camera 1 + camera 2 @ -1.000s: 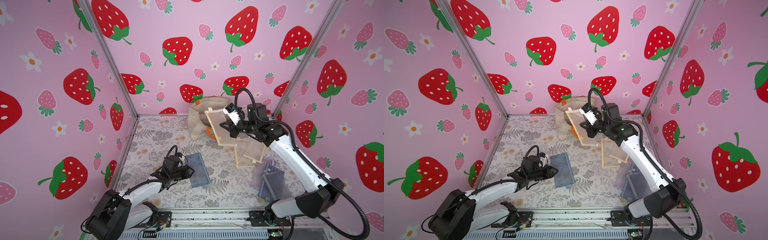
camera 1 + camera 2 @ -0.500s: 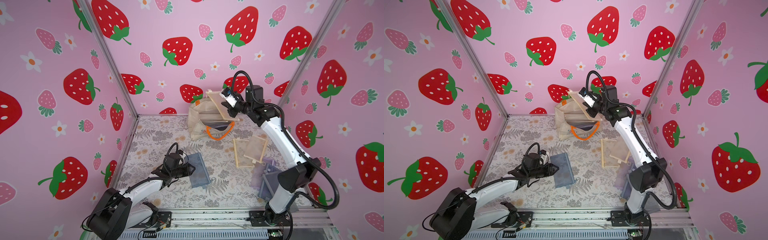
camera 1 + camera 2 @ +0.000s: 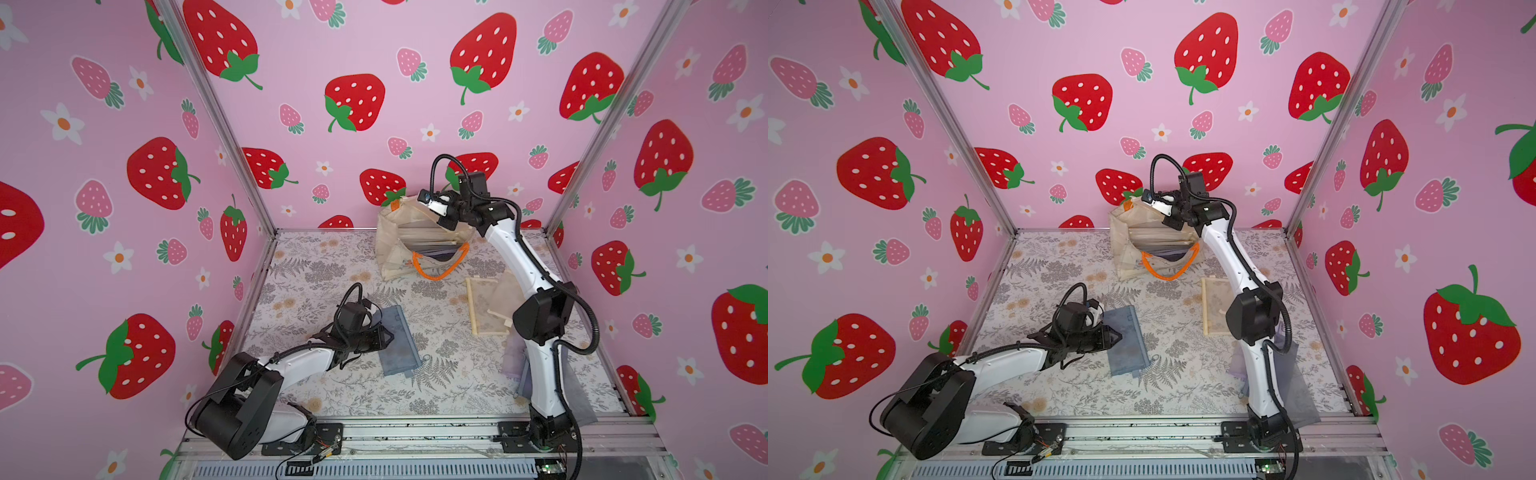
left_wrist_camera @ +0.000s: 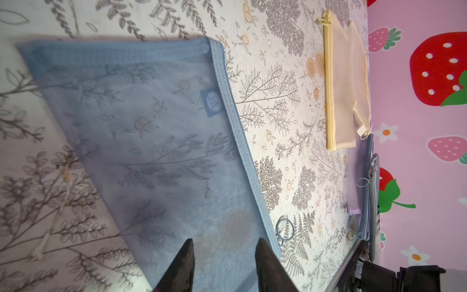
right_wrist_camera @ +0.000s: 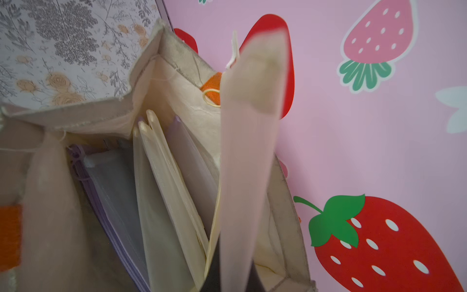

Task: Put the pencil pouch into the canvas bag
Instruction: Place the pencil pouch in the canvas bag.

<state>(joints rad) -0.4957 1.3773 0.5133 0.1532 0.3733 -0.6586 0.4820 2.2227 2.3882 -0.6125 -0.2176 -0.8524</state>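
We see the bag (image 3: pixel 386 249) as coarse, matt cream cloth with fraying edges, and its handle (image 3: pixel 436 277) as flat orange webbing. The cream pouch (image 5: pixel 250 151) and the blue pouch (image 4: pixel 141 131) are sheer, fine mesh, the blue one edged with ribbed woven tape (image 4: pixel 237 141). We read the floor (image 3: pixel 332 266) and walls (image 3: pixel 374 41) as smooth, matt printed sheet. The posts (image 3: pixel 222 120) are brushed metal, and the arm shells (image 3: pixel 303 365) are glossy white plastic.
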